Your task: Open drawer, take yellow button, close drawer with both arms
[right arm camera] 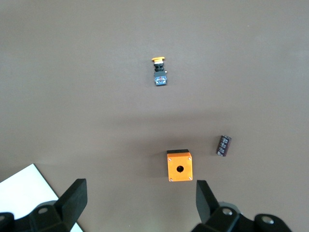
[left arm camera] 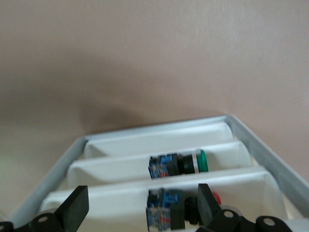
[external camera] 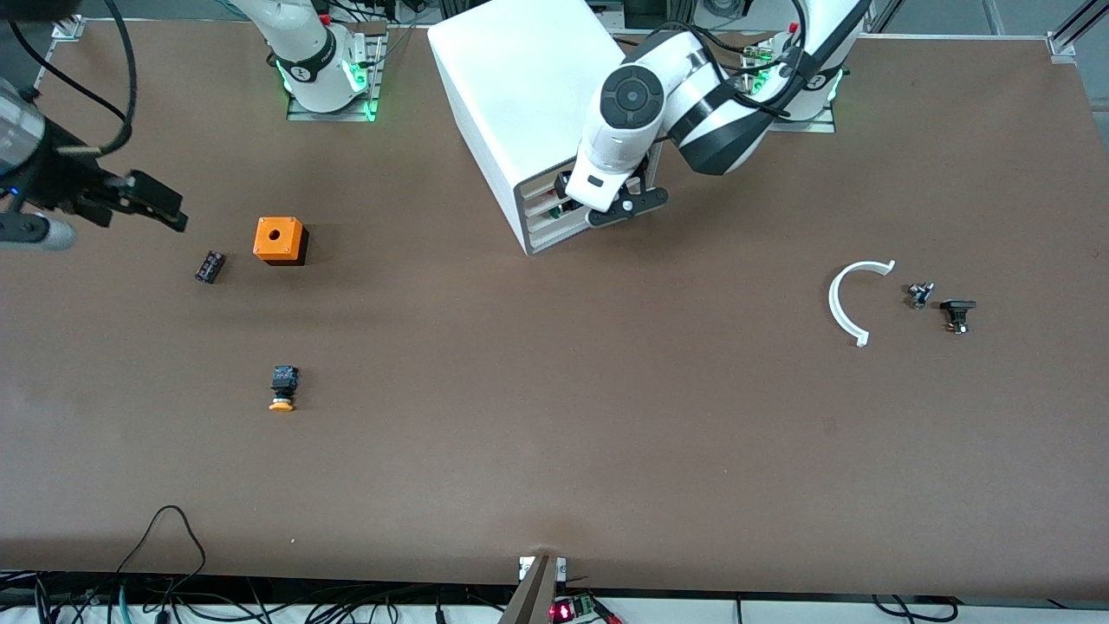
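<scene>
Button (external camera: 282,389) on table, no legible writing

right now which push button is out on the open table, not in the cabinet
The button with the orange-yellow cap, nearer the front camera than the orange cube; the green-capped and red-capped ones sit in drawers.
</scene>
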